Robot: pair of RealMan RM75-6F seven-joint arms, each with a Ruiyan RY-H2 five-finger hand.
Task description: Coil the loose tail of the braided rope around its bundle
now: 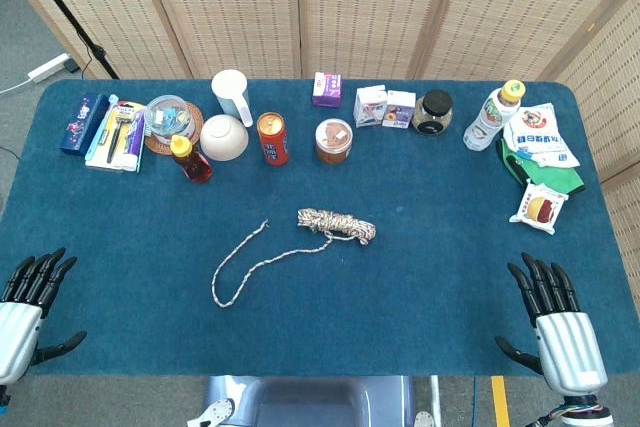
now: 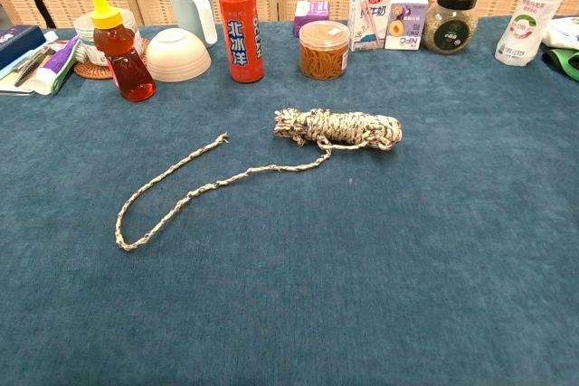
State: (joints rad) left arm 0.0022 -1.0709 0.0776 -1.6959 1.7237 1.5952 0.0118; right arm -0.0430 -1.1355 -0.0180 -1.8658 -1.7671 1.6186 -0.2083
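Observation:
A bundle of braided white-and-brown rope (image 1: 337, 223) (image 2: 340, 127) lies in the middle of the blue table. Its loose tail (image 1: 243, 265) (image 2: 172, 195) runs left from the bundle, loops near the front and ends in a frayed tip pointing back. My left hand (image 1: 25, 309) hovers above the table's front left corner, fingers apart, holding nothing. At the front right corner my right hand (image 1: 553, 325) hovers the same way, fingers spread and empty. Both hands are far from the rope. The chest view shows neither hand.
Along the back stand a honey bottle (image 2: 122, 52), an upturned white bowl (image 2: 178, 54), a red can (image 2: 240, 32), a white jug (image 2: 194, 9), a jar (image 2: 324, 49), small cartons (image 2: 389, 21), a dark-lidded jar (image 2: 451, 19) and a drink bottle (image 2: 528, 18). Snack packets (image 1: 540, 207) lie at right.

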